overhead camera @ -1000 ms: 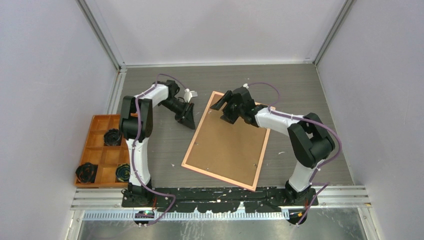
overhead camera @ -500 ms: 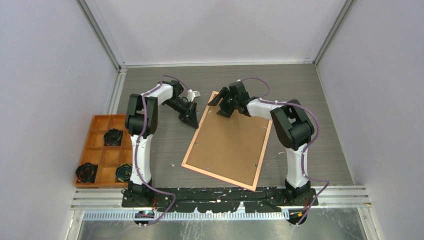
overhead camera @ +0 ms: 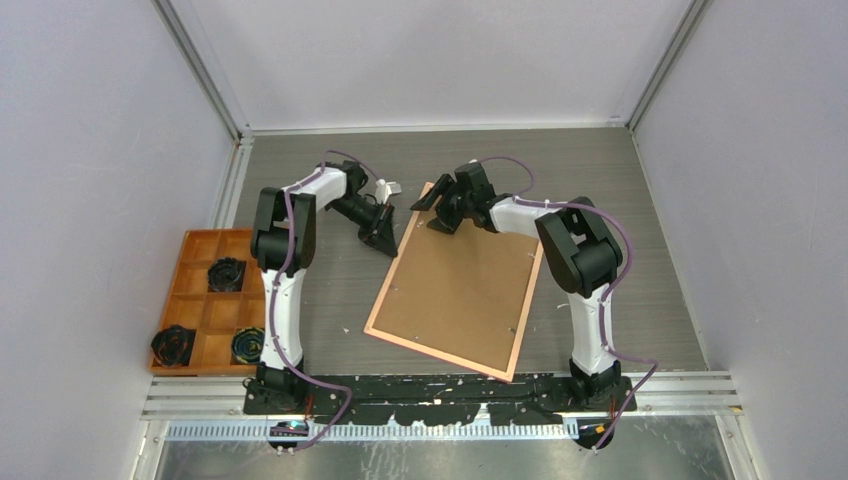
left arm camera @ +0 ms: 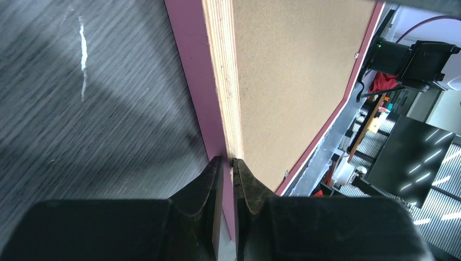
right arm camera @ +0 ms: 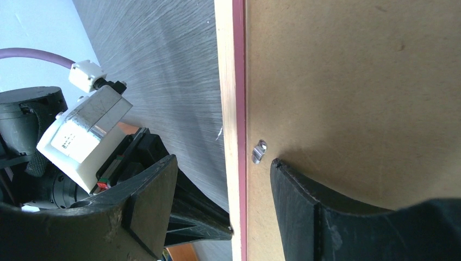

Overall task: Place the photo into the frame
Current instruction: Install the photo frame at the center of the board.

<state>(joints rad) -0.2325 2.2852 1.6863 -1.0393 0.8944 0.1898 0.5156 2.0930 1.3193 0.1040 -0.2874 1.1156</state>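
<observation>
The frame [left arm camera: 224, 81] lies face down on the grey table [overhead camera: 335, 290], between your two arms and turned at a slant, so you see its backing board, its pale wood rim and a strip of pink. The brown backing board [overhead camera: 460, 290] fills the whole opening, and whatever sits beneath it is out of sight. Your left gripper [left arm camera: 228, 163] is at the frame's left edge, about midway along, with its jaws pinching that rim. In the left wrist view only a sliver of pink and wood shows between the dark fingertips [left arm camera: 215, 179]. Your right gripper [right arm camera: 223, 163] is at the far corner with its jaws spread, straddling the frame's edge. One finger hangs over the bare table and the other over the board, just beside a small metal tab [right arm camera: 260, 150]. Whether that finger touches the board cannot be made out. The top view shows the fingers of both grippers at the frame's edge. An orange tray [overhead camera: 192, 300] sits well apart at the left edge, holding three dark objects too small to identify.
</observation>
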